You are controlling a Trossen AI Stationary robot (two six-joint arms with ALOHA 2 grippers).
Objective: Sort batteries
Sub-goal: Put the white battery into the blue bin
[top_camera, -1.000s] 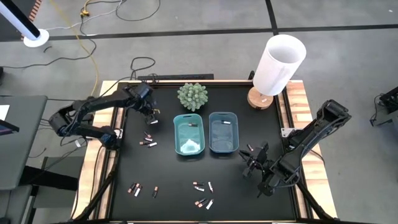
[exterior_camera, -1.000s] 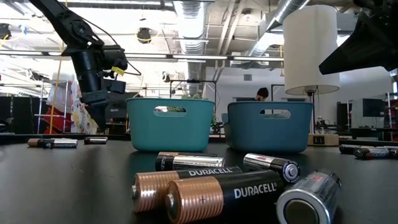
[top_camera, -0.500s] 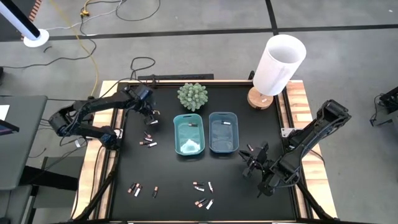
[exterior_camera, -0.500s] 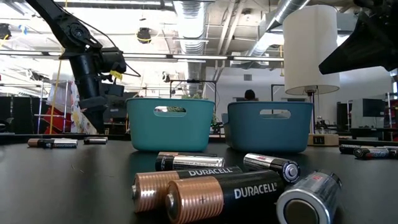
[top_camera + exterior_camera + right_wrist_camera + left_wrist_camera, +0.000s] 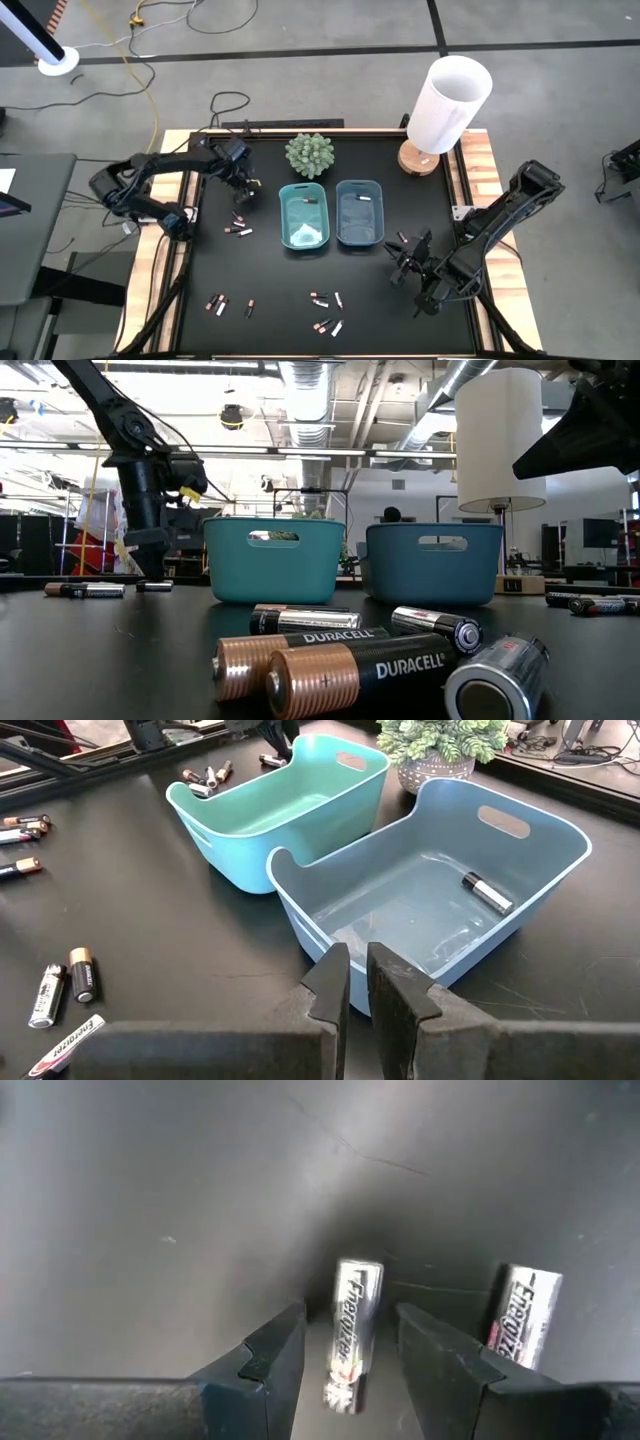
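My left gripper (image 5: 350,1355) stands open near the table's far left, pointing steeply down. Its fingers straddle a silvery battery (image 5: 351,1330) that lies on the black table, and a second silvery battery (image 5: 521,1317) lies beside it. In the high view this gripper (image 5: 245,189) is left of the teal tray (image 5: 303,215). The blue tray (image 5: 430,890) holds one battery (image 5: 487,892). My right gripper (image 5: 358,982) waits shut, near the blue tray's near right side. Loose batteries (image 5: 325,312) lie near the front edge.
A potted plant (image 5: 309,154) stands behind the trays and a white lamp (image 5: 447,100) stands at the far right corner. More batteries lie at the near left (image 5: 218,303) and beside the right gripper (image 5: 400,238). A person (image 5: 391,515) shows far off in the room.
My left gripper has come down toward the table at the far left, still open, until its fingers stand around the silvery battery. The right arm has kept still.
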